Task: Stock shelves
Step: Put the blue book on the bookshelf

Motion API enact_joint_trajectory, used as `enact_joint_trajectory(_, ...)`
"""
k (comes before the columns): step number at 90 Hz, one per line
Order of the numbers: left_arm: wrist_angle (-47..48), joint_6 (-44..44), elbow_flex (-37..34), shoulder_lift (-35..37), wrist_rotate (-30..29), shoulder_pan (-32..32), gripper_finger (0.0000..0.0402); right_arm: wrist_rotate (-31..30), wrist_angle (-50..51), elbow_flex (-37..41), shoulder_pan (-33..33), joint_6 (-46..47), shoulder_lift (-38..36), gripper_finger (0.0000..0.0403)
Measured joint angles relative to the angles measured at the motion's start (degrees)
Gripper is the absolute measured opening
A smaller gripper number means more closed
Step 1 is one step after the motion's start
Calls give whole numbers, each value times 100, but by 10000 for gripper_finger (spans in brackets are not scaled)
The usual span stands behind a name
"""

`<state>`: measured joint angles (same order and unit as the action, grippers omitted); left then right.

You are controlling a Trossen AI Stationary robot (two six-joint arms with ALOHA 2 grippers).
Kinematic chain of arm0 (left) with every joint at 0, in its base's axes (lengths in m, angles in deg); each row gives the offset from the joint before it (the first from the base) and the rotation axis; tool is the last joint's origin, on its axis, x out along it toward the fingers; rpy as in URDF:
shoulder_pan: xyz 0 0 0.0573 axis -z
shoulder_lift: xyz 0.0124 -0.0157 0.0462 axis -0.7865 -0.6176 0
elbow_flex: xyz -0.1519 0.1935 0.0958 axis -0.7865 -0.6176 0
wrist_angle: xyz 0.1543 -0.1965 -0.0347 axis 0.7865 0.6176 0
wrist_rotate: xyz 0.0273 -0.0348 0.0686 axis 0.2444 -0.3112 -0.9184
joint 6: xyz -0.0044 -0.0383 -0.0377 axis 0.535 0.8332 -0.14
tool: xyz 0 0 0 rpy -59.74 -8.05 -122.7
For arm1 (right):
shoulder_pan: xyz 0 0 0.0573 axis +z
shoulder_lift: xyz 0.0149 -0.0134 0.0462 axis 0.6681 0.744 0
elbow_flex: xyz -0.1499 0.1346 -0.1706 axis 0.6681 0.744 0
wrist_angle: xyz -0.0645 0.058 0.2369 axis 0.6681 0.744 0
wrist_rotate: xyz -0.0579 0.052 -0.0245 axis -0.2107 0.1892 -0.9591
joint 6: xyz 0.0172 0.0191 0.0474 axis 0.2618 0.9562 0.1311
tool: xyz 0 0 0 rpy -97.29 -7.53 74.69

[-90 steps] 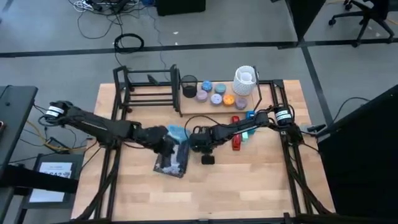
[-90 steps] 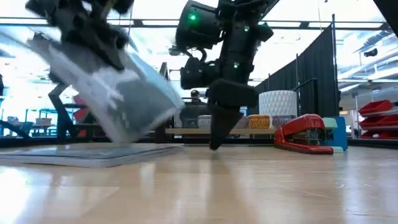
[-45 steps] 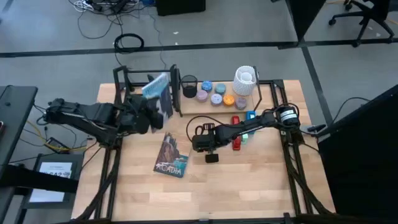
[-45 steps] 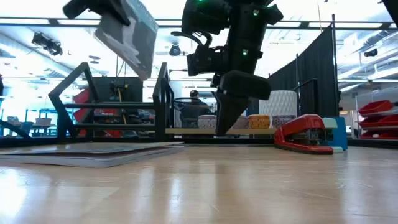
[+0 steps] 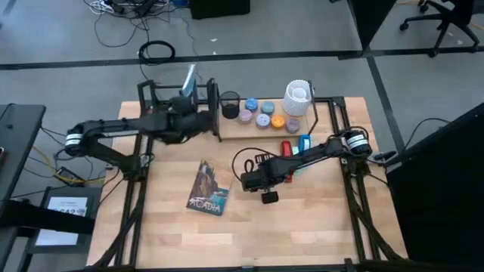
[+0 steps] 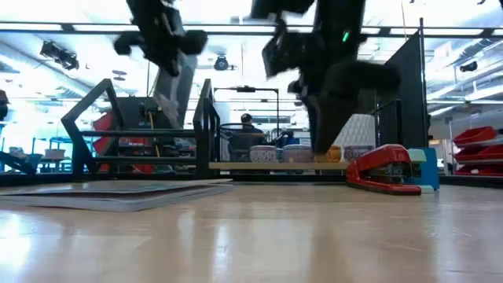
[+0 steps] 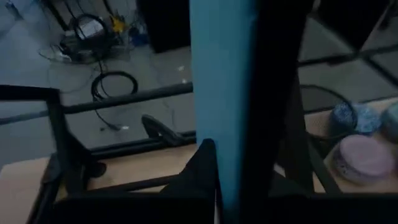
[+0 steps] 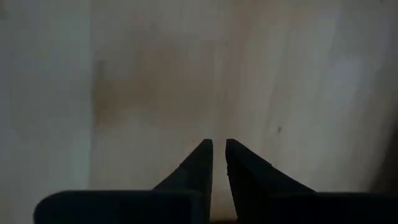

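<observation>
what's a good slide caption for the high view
Left hand holds a blue book upright over the shelves; another book lies on the table.

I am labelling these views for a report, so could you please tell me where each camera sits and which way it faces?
High: above the near end, slanting down across the table; both arms, left gripper holding a book at the shelves.
Low: table height, level; both arms overhead, shelves, stapler.
Left wrist: past its gripper, along the book into the shelves.
Right wrist: down at bare table, gripper nearly shut.
High and low share shelves, stapler.
</observation>
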<state>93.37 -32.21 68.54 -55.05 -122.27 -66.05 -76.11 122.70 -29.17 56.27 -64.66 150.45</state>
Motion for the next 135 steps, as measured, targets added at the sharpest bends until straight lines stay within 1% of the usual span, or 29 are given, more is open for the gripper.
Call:
enact_joint_trajectory(5,-314,-237,0,-156,200,-242,1,22,-13,-2,151,76,-171,20)
enact_joint_trajectory(14,-761,-573,-2,-431,281,-548,9,-61,-35,-2,413,87,-459,20)
enact_joint_trajectory(26,-1097,-687,-3,-715,653,-915,13,-307,-55,-3,650,176,-744,20)
enact_joint_trajectory(42,-1565,-689,-4,-1057,944,-1084,15,-523,-58,-4,808,429,-910,20)
enact_joint_trajectory(51,-1608,-698,-4,-1205,1076,-1197,16,-541,-56,-4,863,532,-912,20)
enact_joint_trajectory(64,-1577,-579,7,-1292,1099,-1284,21,-488,-57,-4,962,559,-912,20)
enact_joint_trajectory(74,-1602,-578,7,-1292,1176,-1303,42,-461,-57,-6,1021,557,-912,20)
enact_joint_trajectory(94,-1471,-847,7,-1288,1463,-1355,116,-461,-193,-6,1029,433,-912,20)
enact_joint_trajectory(104,-1480,-1021,0,-1224,1510,-1355,144,-461,-293,-6,1029,406,-912,20)
enact_joint_trajectory(115,-1478,-1233,-17,-1077,1541,-1355,158,-461,-315,-6,1022,397,-912,20)
enact_joint_trajectory(124,-1499,-1340,-13,-896,1581,-1351,160,-461,-329,-6,980,370,-912,20)
enact_joint_trajectory(135,-1378,-1439,-11,-836,1580,-1357,160,-461,-462,-6,904,350,-912,20)
